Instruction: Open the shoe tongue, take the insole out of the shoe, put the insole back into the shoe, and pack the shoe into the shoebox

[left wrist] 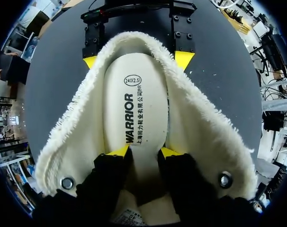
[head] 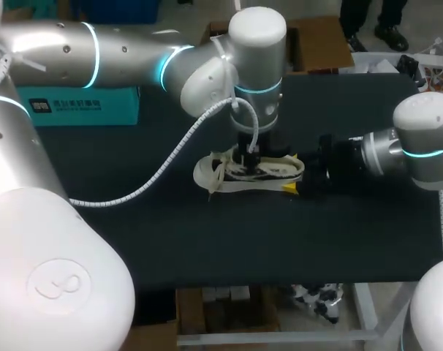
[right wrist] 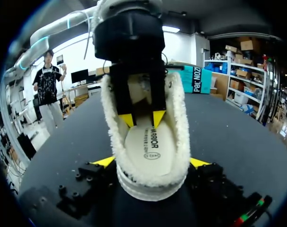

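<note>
Two grippers are engaged on one shoe. Left gripper is lowered into the shoe's opening, fingers parted, tips pressed on the insole, nothing pinched. Right gripper is clamped on the heel from both sides; the shoe is held at the middle of the table, heel toward the right edge. One insole is seen, flat inside. Step judged: insole handling; removal or reseating can't be told. If removal, an edge must be pinched and lifted. One shoebox is parked at the far left corner.
</note>
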Robot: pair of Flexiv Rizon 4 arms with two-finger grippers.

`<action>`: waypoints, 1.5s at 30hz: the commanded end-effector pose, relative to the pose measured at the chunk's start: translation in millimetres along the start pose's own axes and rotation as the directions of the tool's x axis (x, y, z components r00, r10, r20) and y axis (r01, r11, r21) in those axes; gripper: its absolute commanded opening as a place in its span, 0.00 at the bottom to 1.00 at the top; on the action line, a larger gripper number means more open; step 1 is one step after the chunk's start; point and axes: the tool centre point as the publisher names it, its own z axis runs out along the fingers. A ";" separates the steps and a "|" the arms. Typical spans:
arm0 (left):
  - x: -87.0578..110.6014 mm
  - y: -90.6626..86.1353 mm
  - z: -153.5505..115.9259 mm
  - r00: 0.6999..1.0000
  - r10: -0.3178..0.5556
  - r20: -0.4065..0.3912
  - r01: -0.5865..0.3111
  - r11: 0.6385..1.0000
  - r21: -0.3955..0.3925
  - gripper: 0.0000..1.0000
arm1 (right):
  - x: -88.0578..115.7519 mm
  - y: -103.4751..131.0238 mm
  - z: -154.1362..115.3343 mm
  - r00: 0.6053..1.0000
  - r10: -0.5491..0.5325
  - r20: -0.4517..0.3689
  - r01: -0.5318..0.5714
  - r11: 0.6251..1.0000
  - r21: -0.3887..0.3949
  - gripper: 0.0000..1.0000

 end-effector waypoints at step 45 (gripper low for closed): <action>-3.6 -39.9 -67.2 0.984 0.176 -0.018 -0.166 0.952 0.256 0.47 | 2.3 -6.1 2.3 1.000 -0.002 -0.006 0.002 1.000 -0.004 0.00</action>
